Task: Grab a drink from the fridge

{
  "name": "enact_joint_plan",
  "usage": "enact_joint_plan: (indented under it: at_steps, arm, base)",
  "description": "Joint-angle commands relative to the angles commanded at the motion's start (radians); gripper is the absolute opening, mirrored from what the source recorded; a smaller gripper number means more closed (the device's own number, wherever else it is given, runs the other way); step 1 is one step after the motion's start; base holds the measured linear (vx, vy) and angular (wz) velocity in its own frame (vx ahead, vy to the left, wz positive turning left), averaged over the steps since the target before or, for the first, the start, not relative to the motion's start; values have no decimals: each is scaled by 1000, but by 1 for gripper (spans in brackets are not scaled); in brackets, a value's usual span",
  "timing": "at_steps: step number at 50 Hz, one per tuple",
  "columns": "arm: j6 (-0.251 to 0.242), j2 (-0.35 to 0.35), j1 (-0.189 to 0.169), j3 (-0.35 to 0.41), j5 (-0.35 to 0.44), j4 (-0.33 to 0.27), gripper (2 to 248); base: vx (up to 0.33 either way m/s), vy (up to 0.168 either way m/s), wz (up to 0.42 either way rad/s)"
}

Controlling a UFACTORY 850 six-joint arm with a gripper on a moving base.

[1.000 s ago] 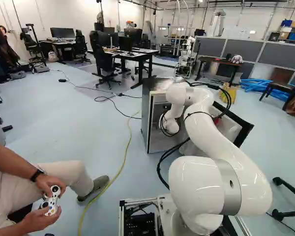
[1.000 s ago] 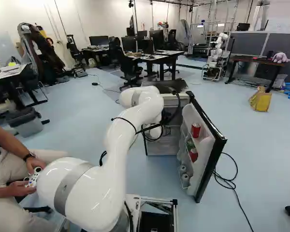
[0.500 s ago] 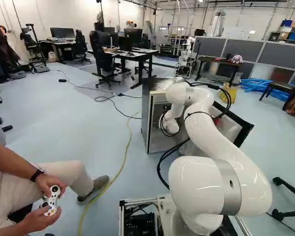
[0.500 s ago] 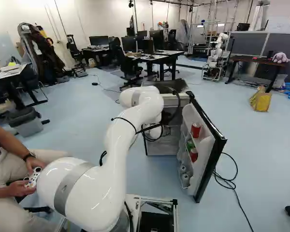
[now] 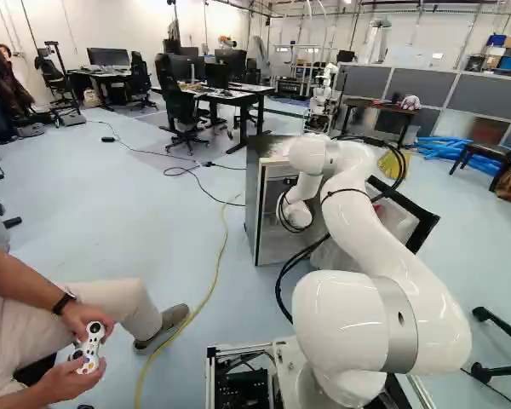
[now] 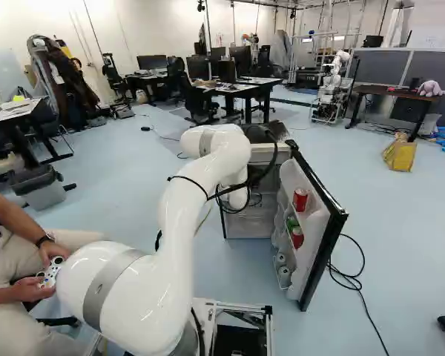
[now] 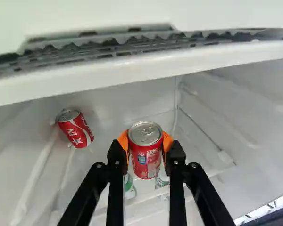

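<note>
The small fridge (image 5: 260, 204) stands open ahead of the arm, its door (image 6: 315, 222) swung out in the right base view. The end of my arm reaches inside, hiding the gripper in both base views. In the wrist view my gripper (image 7: 145, 143) is shut on a red drink can (image 7: 146, 160), an orange pad on either side of it. Another red can (image 7: 75, 129) lies tilted beside the fridge's inner wall, apart from the gripper. Green-and-white cans (image 7: 129, 186) show partly behind the held can. Whether the held can touches anything below is unclear.
Door shelves hold a red can (image 6: 300, 199) and several other drinks. A freezer compartment's white edge (image 7: 132, 66) crosses above the cans. A seated person's hands hold a controller (image 5: 88, 348) left of the base. Another robot (image 6: 331, 85) stands far behind.
My arm's elbow and wrist have risen slightly at the fridge, and its cables have shifted with them. The base, fridge and door have not moved.
</note>
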Motion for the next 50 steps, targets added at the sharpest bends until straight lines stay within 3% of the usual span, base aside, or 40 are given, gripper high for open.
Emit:
enact_joint_plan:
  at_steps: [18, 50]
  arm:
    - [0, 49, 2, 79, 0, 0, 90]
    - [0, 225, 5, 291, 0, 0, 90]
  base:
    - [0, 0, 0]
    - [0, 0, 0]
